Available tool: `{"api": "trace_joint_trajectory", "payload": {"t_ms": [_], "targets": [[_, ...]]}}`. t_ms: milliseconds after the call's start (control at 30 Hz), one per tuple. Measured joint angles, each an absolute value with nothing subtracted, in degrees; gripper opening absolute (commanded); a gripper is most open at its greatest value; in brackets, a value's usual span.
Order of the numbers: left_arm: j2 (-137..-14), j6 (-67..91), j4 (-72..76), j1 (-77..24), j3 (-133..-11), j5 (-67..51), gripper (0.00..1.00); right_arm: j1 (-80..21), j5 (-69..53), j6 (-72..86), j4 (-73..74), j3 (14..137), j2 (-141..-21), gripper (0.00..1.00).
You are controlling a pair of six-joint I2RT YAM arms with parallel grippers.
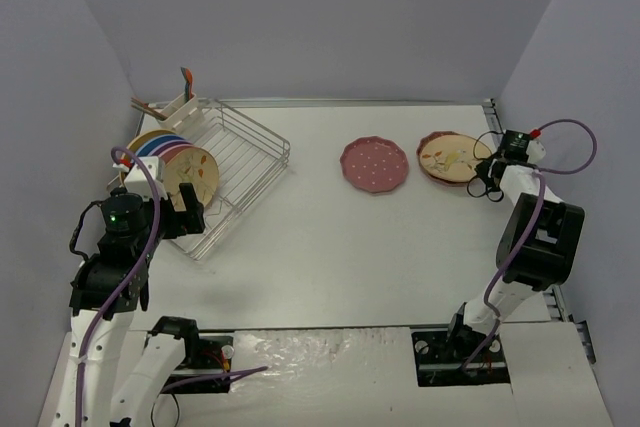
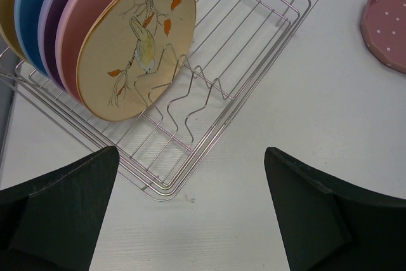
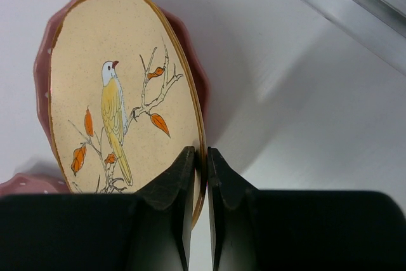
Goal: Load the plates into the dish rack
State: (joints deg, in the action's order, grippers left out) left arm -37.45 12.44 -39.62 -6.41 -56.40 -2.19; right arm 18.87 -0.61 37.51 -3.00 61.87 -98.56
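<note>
The dish rack point(image 1: 250, 152) of silver wire, with a wavy slotted base, is set askew at the left of the table point(image 1: 330, 247), and a white caddy point(image 1: 172, 107) is clipped at its far corner. Five plates point(image 1: 165, 152) are stood on edge in its left part, faces turned toward its right part: yellow, blue, purple, pink and, frontmost, a cream bird-printed plate point(image 2: 136, 42). The left gripper point(image 2: 193, 201) is held wide open near the rack's near rim. A dark-pink dotted plate point(image 1: 374, 164) is laid flat mid-table. At far right a second bird plate point(image 3: 120, 112) is stacked on a scalloped pink plate point(image 3: 198, 80) — its rim is pinched by the closed right gripper point(image 3: 200, 169)
</note>
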Motion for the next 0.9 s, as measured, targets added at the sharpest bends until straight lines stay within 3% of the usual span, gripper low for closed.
{"api": "trace_joint_trajectory", "payload": {"t_ms": [267, 500, 633, 800, 900], "targets": [[-37.4, 13.1, -39.6, -6.8, -56.4, -2.8, 0.97, 20.8, -2.6, 39.7, -3.1, 56.6, -96.0, 0.0], [-37.4, 13.9, -39.6, -6.8, -56.4, -3.0, 0.97, 21.8, -4.7, 40.4, -6.3, 54.1, -95.2, 0.24], [-37.5, 14.0, -39.6, -6.8, -56.4, -3.0, 0.97, 22.7, -7.1, 40.1, -8.0, 52.4, -95.1, 0.48], [-37.5, 14.2, -39.6, -6.8, -56.4, -3.0, 0.97, 23.9, -10.4, 39.1, -10.2, 50.3, -95.1, 0.57], [-37.5, 14.2, -39.6, -6.8, -56.4, -3.0, 0.97, 24.4, -12.7, 39.0, -13.4, 48.9, -95.2, 0.58]]}}
